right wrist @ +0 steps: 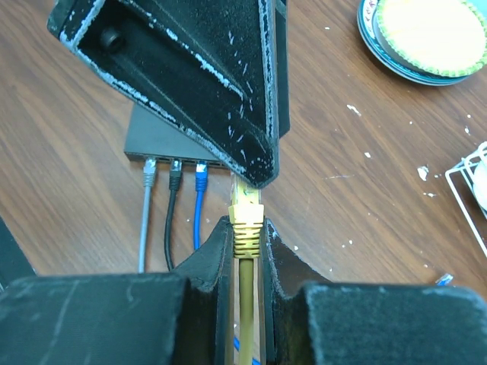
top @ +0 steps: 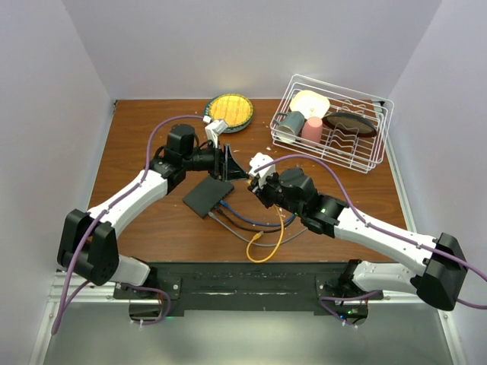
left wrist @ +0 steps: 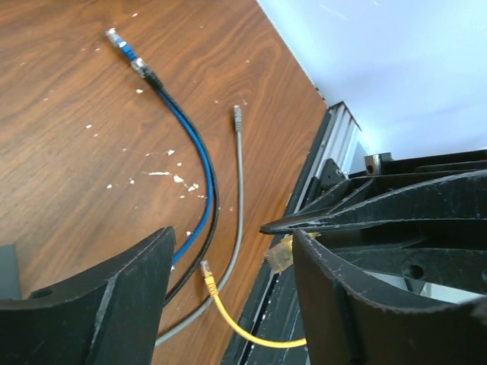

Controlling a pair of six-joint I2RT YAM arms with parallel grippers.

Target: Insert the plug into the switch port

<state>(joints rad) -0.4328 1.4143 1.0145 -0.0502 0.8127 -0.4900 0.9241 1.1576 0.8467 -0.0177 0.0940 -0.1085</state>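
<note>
The switch (top: 205, 198) is a flat black box on the wooden table; its port row (right wrist: 176, 158) faces my right wrist camera. Grey, black and blue plugs sit in three ports. My right gripper (right wrist: 247, 228) is shut on the yellow plug (right wrist: 246, 217), which points at my left gripper's fingers, high above the table; its tip is hidden under a left finger (right wrist: 205, 76). My left gripper (left wrist: 228, 266) is open and empty, hovering over the plug (left wrist: 280, 255). In the top view the left gripper (top: 236, 169) and the right gripper (top: 257, 179) meet beside the switch.
The yellow cable's other end (left wrist: 207, 275) lies loose near the front edge. Loose blue (left wrist: 122, 46), black and grey (left wrist: 237, 114) cable ends lie on the wood. A round yellow-centred plate (top: 230, 110) and a white dish rack (top: 380, 156) stand at the back.
</note>
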